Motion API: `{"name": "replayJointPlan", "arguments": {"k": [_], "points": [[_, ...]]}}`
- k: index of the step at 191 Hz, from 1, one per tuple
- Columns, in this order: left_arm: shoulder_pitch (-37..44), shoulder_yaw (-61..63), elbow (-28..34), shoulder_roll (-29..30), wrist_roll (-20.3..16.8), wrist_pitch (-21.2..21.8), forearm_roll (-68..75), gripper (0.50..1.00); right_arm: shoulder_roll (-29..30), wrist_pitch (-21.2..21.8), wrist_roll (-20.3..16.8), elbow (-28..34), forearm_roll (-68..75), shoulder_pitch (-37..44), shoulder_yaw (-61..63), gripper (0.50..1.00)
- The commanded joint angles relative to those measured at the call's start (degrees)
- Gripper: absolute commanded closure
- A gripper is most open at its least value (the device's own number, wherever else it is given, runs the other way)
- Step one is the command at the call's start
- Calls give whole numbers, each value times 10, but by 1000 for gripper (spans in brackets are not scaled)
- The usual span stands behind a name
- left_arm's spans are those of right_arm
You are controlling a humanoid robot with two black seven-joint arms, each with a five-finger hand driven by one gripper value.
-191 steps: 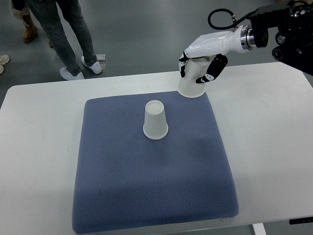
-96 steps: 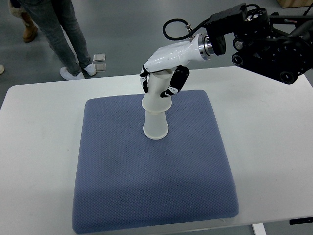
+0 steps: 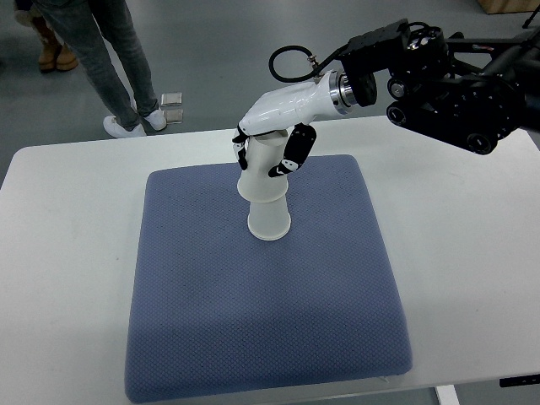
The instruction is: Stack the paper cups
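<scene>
The right hand [image 3: 272,156] reaches in from the right side and its fingers [image 3: 293,154] are wrapped tight around an upside-down paper cup [image 3: 263,184]. That held cup sits right on top of the bottom paper cup [image 3: 270,221], which stands upside down near the middle of the blue mat [image 3: 261,312] on the white table [image 3: 472,245]. The held cup looks a bit tipped to one side, so it may not be sitting straight over the one below. If the hand pushes down while the cup leans, the rim could catch on the bottom cup and squash it or knock it over. If the squeeze is too hard, the thin paper could bend and then the cups would not slide together. If the fingers let go too soon, the top cup could fall off and roll across the mat. The soft mat might also let the bottom cup wobble. It is hard to see how far the top cup has gone down, because both cups are white. The left arm cannot be seen at all. A person's legs [image 3: 110,59] show on the floor beyond the table, cut off by the top edge.
</scene>
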Motion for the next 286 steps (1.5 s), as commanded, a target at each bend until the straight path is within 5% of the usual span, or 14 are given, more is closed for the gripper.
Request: {"name": "replayJointPlan", "arguments": {"k": [1, 142, 161, 174, 195, 286], "points": [[0, 0, 0, 0, 0, 0, 0, 500, 7, -3, 0, -8, -1, -3, 0, 1000], [0, 0, 0, 0, 0, 0, 0, 500, 24, -35, 1, -34, -1, -37, -6, 1000], [0, 0, 0, 0, 0, 0, 0, 500, 24, -29, 1, -34, 0, -36, -6, 901], [0, 0, 0, 0, 0, 0, 0, 500, 23, -28, 1, -34, 1, -36, -6, 761], [1, 0, 0, 0, 0, 0, 0, 500, 23, -28, 1, -34, 3, -35, -6, 658], [1, 0, 0, 0, 0, 0, 0, 500, 18, -28, 2, -34, 10, -35, -1, 605]]}}
